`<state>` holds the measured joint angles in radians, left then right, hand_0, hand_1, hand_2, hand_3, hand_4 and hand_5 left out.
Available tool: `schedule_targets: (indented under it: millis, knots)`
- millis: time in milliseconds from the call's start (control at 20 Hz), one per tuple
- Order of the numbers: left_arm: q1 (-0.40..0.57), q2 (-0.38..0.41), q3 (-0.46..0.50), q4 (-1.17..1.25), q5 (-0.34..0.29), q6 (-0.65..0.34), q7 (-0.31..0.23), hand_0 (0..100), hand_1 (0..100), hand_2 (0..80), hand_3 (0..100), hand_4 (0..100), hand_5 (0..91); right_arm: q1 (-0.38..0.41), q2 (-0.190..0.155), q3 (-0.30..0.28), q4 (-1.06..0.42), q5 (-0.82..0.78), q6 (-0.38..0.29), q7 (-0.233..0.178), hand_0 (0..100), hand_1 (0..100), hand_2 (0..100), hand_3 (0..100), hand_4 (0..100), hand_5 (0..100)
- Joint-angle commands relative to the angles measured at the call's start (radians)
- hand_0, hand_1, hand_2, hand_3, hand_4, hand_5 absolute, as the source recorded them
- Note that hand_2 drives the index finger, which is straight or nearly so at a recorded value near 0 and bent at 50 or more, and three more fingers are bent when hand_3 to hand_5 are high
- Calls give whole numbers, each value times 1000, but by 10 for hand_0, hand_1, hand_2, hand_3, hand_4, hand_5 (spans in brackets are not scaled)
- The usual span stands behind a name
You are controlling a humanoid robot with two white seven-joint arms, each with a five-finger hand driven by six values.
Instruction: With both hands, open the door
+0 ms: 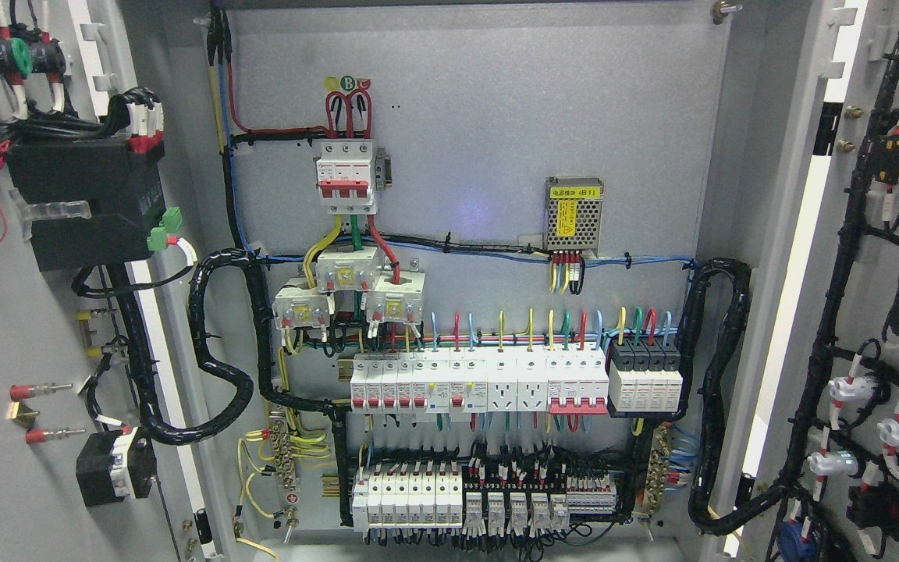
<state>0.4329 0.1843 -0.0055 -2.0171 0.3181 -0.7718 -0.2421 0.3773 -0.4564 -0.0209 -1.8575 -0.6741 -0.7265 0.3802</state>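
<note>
Doors both swung wide: left door (pixel 36 328) and right door (pixel 879 312) stand at the frame edges, inner wiring facing out, back panel (pixel 481 156) with breaker rows (pixel 516 382) fully exposed. Neither hand in view, finger state unknown. Opening looks complete

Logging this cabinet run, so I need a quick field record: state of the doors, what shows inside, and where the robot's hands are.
left door: swung open, inner face with wiring showing
right door: swung open, inner face with wiring showing
back panel: breaker rows, small power supply, black cable looms
robot hands: neither in view
task state: both doors already open
</note>
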Motion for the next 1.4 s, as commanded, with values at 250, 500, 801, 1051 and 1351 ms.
schedule_targets:
  millis: [250,500,801,1051,1351]
  knots:
    - [9,10,113,3,61,-215,-3,0,0,0,0,32,0,6,-33,-85,70,-56,-1,13,0,0,0,0,0,0]
    - [24,21,169,4,101,-215,-5,0,0,0,0,32,0,8,-36,-103,74,-56,-1,19,0,0,0,0,0,0]
    - [27,43,232,8,160,-215,-9,0,0,0,0,33,0,8,-65,-117,77,-97,-1,39,0,0,0,0,0,0]
    - [36,53,269,18,179,-215,-9,0,0,0,0,33,0,8,-79,-136,89,-119,-1,40,0,0,0,0,0,0]
    - [52,63,306,44,199,-215,-11,0,0,0,0,33,0,6,-99,-139,89,-134,-1,78,0,0,0,0,0,0]
